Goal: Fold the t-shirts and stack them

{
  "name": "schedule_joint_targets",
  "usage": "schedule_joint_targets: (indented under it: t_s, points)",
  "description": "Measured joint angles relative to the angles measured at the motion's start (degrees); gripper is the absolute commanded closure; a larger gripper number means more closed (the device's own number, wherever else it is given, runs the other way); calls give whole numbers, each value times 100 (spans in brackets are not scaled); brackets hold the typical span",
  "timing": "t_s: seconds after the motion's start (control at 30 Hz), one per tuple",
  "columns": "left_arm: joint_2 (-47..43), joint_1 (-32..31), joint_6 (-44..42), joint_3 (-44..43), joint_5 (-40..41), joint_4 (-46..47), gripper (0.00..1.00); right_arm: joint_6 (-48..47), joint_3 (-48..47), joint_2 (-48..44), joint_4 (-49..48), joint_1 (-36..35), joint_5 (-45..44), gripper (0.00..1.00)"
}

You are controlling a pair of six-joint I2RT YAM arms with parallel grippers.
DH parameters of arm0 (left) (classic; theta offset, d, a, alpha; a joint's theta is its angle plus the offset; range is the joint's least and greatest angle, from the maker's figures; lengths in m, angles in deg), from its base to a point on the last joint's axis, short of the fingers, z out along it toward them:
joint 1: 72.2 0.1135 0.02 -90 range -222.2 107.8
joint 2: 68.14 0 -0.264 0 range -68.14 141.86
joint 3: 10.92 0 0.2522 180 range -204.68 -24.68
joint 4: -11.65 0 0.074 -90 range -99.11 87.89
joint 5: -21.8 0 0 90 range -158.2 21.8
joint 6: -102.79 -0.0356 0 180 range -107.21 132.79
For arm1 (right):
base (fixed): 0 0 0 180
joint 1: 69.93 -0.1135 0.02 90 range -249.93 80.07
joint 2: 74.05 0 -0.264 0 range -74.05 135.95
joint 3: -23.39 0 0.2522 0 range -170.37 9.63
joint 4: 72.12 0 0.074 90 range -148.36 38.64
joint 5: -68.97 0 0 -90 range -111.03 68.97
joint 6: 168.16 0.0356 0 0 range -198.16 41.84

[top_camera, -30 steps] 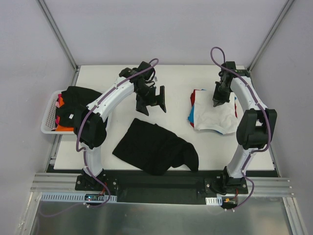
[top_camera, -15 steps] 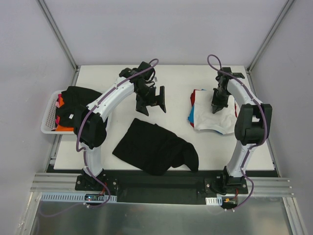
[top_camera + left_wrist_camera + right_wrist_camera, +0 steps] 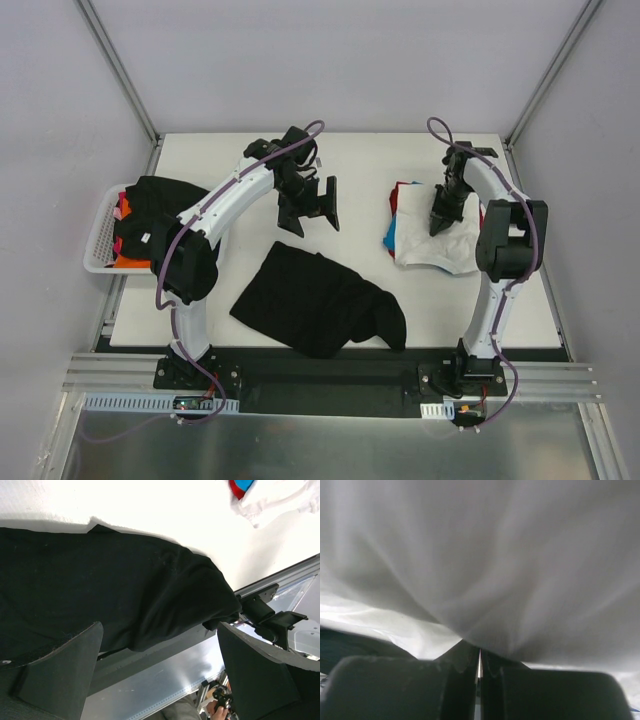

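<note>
Top external: my left gripper (image 3: 310,205) hangs wide open over the table (image 3: 360,160), just beyond the crumpled black t-shirt (image 3: 310,298). My right gripper (image 3: 438,225) sits on the white t-shirt (image 3: 445,248) at the right.
Left wrist: my fingers (image 3: 55,675) are spread, with black cloth below.
Right wrist: my jaws are clamped tight, pinching white fabric.

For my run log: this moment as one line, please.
left jaws: open | right jaws: shut on white t-shirt | black t-shirt: rumpled
</note>
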Motion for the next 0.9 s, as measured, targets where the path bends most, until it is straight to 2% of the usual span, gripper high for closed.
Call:
schedule_joint_targets:
  t_s: [0.23, 0.9]
  points:
    - [0, 2, -44, 195, 4, -22, 1, 9, -960, 643, 470, 166, 155, 99]
    - [0, 42, -175, 221, 0, -107, 1, -92, -2905, 1727, 732, 649, 160, 99]
